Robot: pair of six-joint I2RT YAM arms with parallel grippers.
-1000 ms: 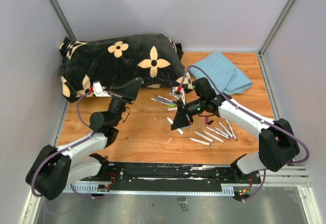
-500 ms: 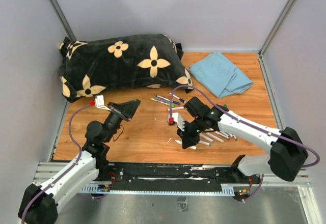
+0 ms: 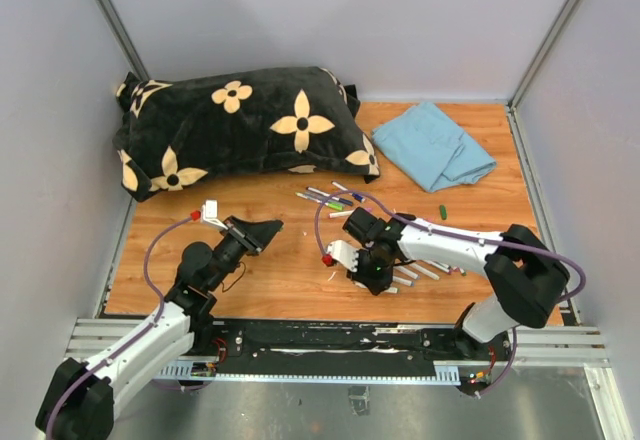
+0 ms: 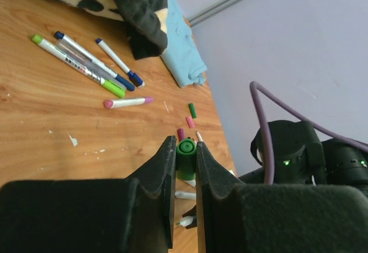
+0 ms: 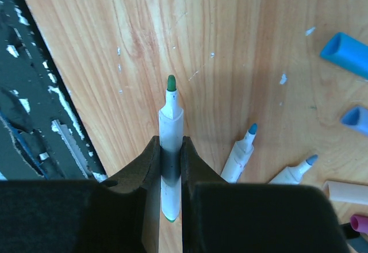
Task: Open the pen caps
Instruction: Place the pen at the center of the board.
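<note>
My left gripper hangs over the left half of the table, shut on a small green pen cap that stands upright between its pads. My right gripper is low over the table's near middle, shut on a white pen barrel whose bare green tip points along the near edge. Loose caps lie on the wood: green, pink, purple and blue. Several capped pens lie behind the grippers.
Uncapped white barrels lie in a row right of my right gripper. A black pillow with cream flowers fills the back left. A folded blue cloth lies at the back right. The metal rail runs along the near edge.
Both arms have drawn back toward the near edge. The left gripper carried the green cap down; the right gripper lowered the uncapped pen toward the row of barrels.
</note>
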